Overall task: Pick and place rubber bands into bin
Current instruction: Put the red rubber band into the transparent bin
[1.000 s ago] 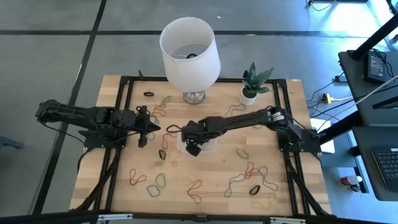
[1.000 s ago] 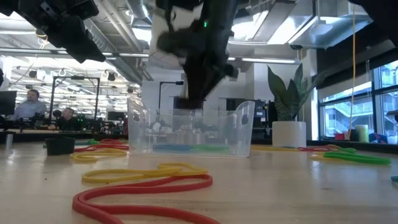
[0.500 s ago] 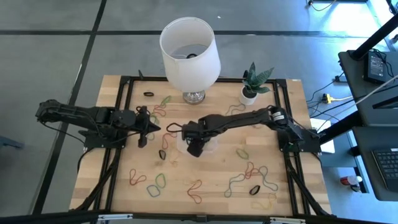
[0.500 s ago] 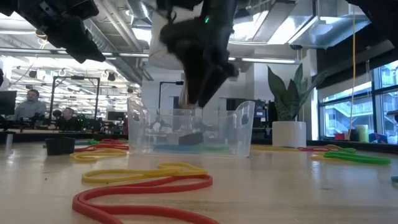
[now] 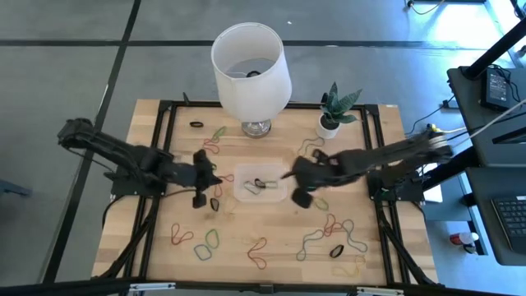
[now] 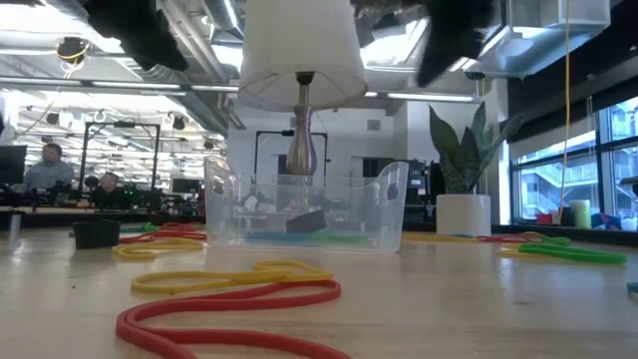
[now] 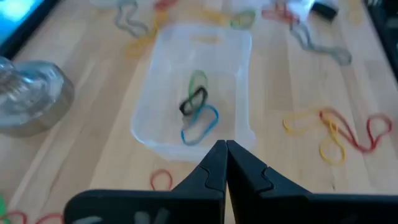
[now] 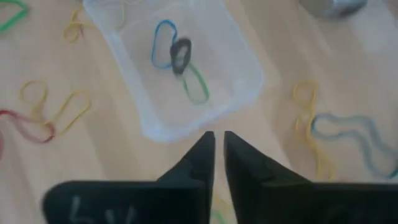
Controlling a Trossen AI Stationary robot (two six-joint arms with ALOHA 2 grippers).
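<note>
The clear bin point(image 5: 243, 175) sits at the table's middle, in front of the lamp. A green, a blue and a black rubber band point(image 7: 194, 99) point(image 8: 180, 52) lie on its floor. Many more rubber bands point(image 5: 329, 226) lie loose on the wood all around. My left gripper point(image 5: 217, 177) hovers just left of the bin, shut and empty, pointing at it point(image 7: 225, 147). My right gripper point(image 5: 286, 174) hovers just right of the bin, fingers a narrow gap apart and empty point(image 8: 218, 137).
A white lamp point(image 5: 251, 62) stands behind the bin on a metal foot point(image 6: 301, 150). A small potted plant point(image 5: 330, 122) stands at the far right. A red and a yellow band point(image 6: 229, 299) lie near the front edge. People sit in the room beyond.
My right gripper stood over the bin, and a black band came to lie on the bin's floor. It then drew back toward the table's right edge, clear of the bin. My left gripper moved right, toward the bin.
</note>
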